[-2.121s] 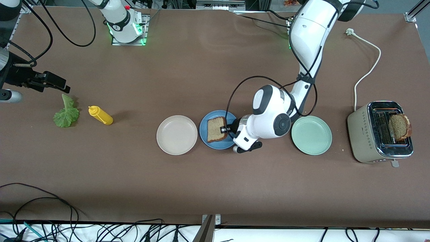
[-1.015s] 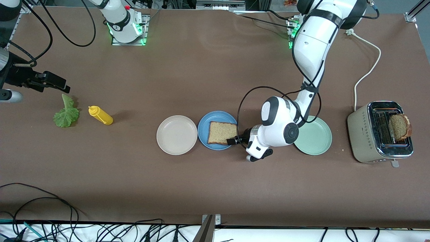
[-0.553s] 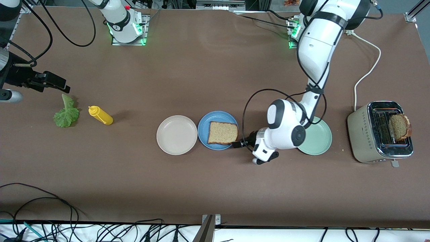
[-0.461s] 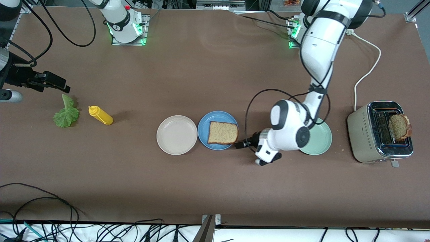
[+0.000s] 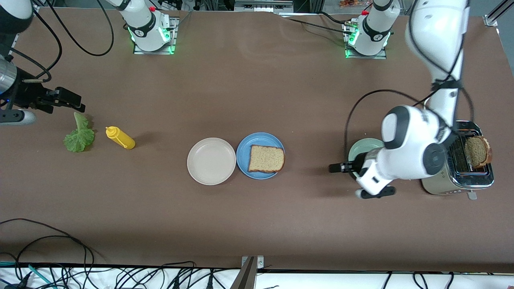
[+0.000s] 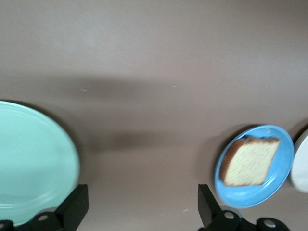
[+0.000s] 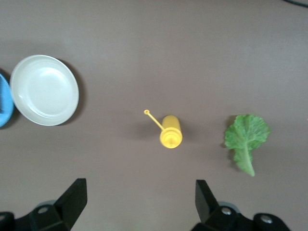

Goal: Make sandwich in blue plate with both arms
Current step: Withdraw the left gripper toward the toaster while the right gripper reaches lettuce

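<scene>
The blue plate (image 5: 244, 154) lies mid-table with one brown bread slice (image 5: 266, 159) flat on it. Both show in the left wrist view, plate (image 6: 281, 159) and slice (image 6: 249, 161). A second slice (image 5: 477, 151) stands in the toaster (image 5: 437, 160). A green lettuce leaf (image 5: 79, 136) lies at the right arm's end, also in the right wrist view (image 7: 246, 137). My left gripper (image 5: 332, 167) (image 6: 143, 211) is open and empty over bare table beside the mint-green plate (image 5: 361, 146). My right gripper (image 5: 78, 105) (image 7: 139, 207) is open and empty above the table near the lettuce.
A cream-white plate (image 5: 211, 161) (image 7: 44, 90) sits beside the blue plate, toward the right arm's end. A yellow squeeze bottle (image 5: 119, 137) (image 7: 170, 132) lies beside the lettuce. The mint-green plate (image 6: 33, 173) lies by the toaster. The toaster's white cord (image 5: 439, 80) runs toward the bases.
My left gripper has let go of the bread slice, which now lies flat on the blue plate. It has drawn back toward the mint-green plate and toaster. My right arm has barely moved.
</scene>
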Controlling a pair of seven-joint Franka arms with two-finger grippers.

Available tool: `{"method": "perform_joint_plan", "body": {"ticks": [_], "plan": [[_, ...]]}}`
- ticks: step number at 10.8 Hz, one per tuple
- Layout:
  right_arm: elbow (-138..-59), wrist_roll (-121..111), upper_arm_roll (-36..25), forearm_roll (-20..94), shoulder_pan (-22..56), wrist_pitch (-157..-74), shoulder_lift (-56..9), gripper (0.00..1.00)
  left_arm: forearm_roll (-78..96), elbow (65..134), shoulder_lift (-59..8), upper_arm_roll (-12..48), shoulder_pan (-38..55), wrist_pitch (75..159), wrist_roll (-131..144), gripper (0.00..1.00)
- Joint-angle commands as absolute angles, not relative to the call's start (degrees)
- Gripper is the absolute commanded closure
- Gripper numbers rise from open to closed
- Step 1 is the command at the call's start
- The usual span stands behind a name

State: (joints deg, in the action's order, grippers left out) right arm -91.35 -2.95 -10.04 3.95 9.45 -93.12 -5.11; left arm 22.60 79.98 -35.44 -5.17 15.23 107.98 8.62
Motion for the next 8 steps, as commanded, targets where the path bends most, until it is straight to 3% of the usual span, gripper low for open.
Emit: {"method": "perform_joint_plan", "body": {"ticks": [1,4,8], "plan": [[-96.6,-11.3,-9.9,-1.6,9.3,-97.6,-3.5,0.0,17.1,87.9,-28.1,-4.8,13.5,108.6,2.1,0.0],[-103.2,-20.4,-13.0,-4.0,9.2,-103.5,-3.3,0.0,8.7,92.5,-20.1,-4.8,10.7,107.8,1.6,0.0],[-113.3,-31.2,-20.2,-3.6,9.2,-114.5,-3.3,0.0,-2.6,92.3,-12.4,-5.4,9.9,101.1,1.1,0.0]]}}
